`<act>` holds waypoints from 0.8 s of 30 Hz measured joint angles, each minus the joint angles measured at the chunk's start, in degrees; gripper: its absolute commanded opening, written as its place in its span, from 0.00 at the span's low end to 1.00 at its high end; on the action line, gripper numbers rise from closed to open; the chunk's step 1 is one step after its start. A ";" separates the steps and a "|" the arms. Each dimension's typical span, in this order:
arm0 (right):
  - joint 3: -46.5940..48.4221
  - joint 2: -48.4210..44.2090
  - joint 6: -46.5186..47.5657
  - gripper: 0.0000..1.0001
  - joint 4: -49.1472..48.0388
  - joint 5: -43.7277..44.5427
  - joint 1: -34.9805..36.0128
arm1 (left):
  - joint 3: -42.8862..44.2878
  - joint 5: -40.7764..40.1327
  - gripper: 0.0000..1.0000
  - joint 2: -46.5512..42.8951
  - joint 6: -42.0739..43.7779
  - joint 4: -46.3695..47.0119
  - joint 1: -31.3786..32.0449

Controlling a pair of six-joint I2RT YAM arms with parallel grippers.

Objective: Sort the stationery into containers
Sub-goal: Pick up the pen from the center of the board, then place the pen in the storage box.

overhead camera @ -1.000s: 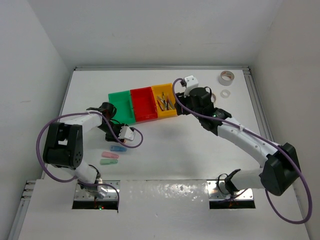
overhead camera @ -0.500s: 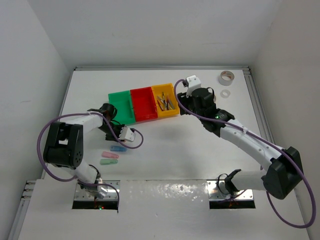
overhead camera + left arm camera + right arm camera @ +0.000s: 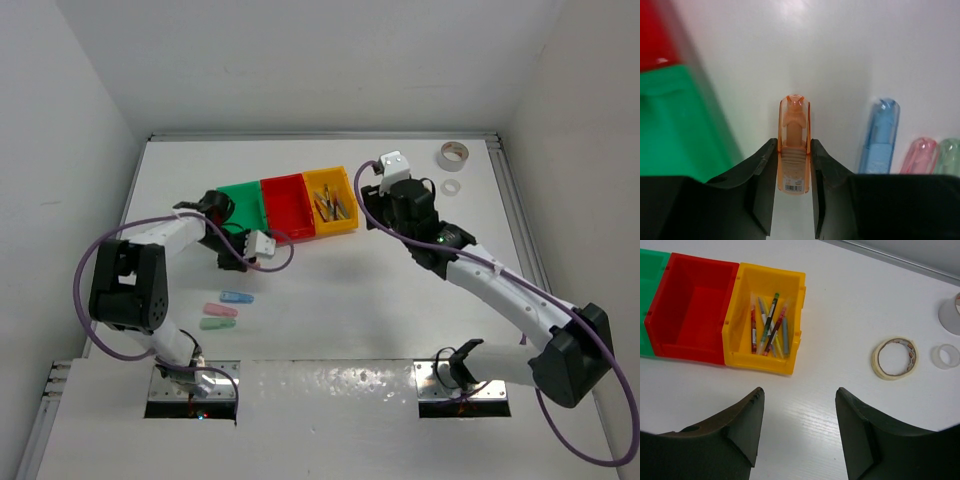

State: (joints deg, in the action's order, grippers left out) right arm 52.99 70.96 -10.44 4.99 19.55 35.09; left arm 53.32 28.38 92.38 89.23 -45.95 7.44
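left tool (image 3: 794,146): pinched orange piece (image 3: 794,117) crosswise, probably bound for green bin (image 3: 677,125)
right tool (image 3: 799,394): spread, empty, tape roll (image 3: 895,358) ahead

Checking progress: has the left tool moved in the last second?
Yes. The left tool, gripping the orange pastel piece, moved up the overhead view toward the green bin.

A robot lab cell: plain white walls (image 3: 300,60) boxing in a table (image 3: 340,300).
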 measured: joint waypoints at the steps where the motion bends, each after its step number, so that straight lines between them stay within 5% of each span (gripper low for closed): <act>1: -0.09 -0.15 0.00 0.58 -0.04 0.02 0.00 | 1.70 1.27 0.00 -0.02 -1.86 -0.55 0.00; 5: -0.61 -0.55 -0.04 0.58 -0.42 0.31 0.02 | 8.04 7.72 0.00 -1.88 -17.33 1.88 -0.48; 7: -1.07 -0.66 -0.07 0.58 -0.57 0.46 0.07 | 8.50 8.33 0.00 -4.59 -33.57 7.82 -0.83; 11: -2.19 -0.85 -0.07 0.58 -0.79 0.87 0.33 | 8.74 -0.50 0.00 -8.31 -66.79 22.23 -1.79; 14: -2.51 -0.87 -0.04 0.58 -0.92 0.94 0.33 | 10.91 -9.33 0.00 -6.95 -82.34 26.71 -1.79; 19: -2.69 -1.60 -0.02 0.58 -1.07 1.38 0.37 | 15.06 -19.89 0.00 -1.18 -96.08 29.29 -1.79; 24: -3.87 -2.95 -0.04 0.58 -1.11 1.75 0.37 | 14.64 -25.11 0.14 1.86 -101.20 30.73 -1.36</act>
State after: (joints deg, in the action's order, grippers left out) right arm 49.12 68.01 -10.48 3.88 21.30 35.46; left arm 67.96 3.27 94.24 -11.97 -15.22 6.09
